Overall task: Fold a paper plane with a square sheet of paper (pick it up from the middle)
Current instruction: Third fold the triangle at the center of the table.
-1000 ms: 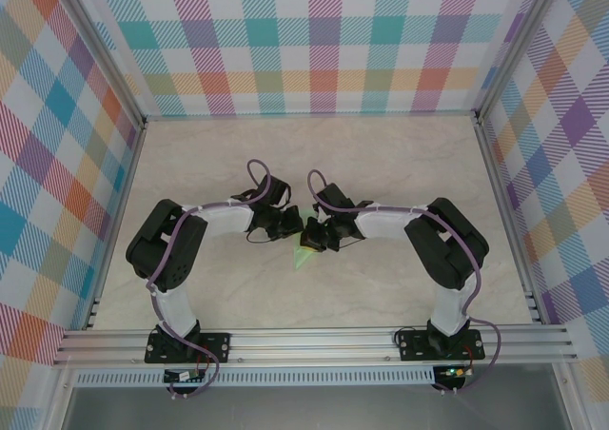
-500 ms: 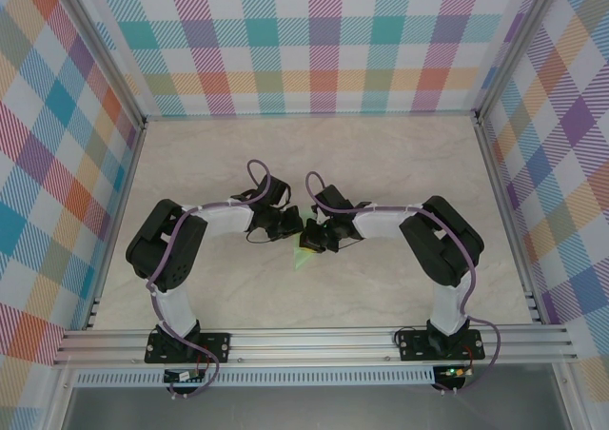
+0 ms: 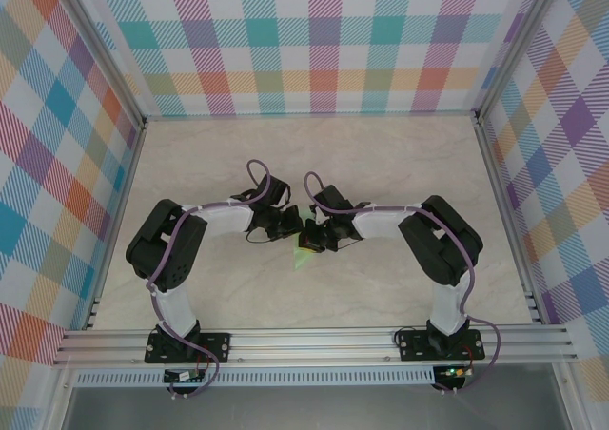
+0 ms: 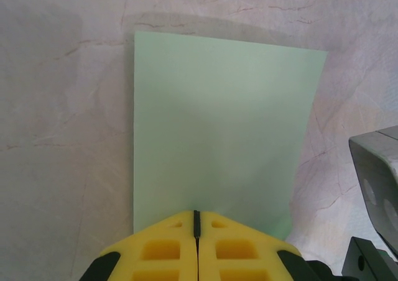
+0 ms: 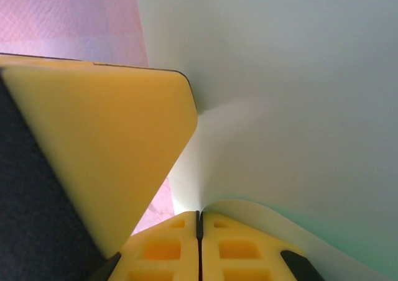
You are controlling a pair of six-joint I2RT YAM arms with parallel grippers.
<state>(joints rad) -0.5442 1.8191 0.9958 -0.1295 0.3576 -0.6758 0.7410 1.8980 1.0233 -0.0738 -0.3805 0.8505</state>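
Left gripper (image 4: 196, 216) is clenched on the 6 o'clock edge of the square sheet of paper (image 4: 217, 125), which runs lengthwise to 12 o'clock, with the right gripper (image 5: 199, 216) apparently pinching it too

Pale marbled surface (image 3: 400, 164), cream with faint brown veining; greyer, same veining, close up in left wrist view. Boxed in on 3 sides by plaid walls: back wall (image 3: 304, 40), left wall (image 3: 57, 154), right wall (image 3: 566, 145), checks in teal, orange, pink, purple, yellow. Aluminium rails (image 3: 314, 340) along near edge. Slanted metal posts (image 3: 100, 49) at back corners. Perforated strip (image 3: 314, 377) just below rails.
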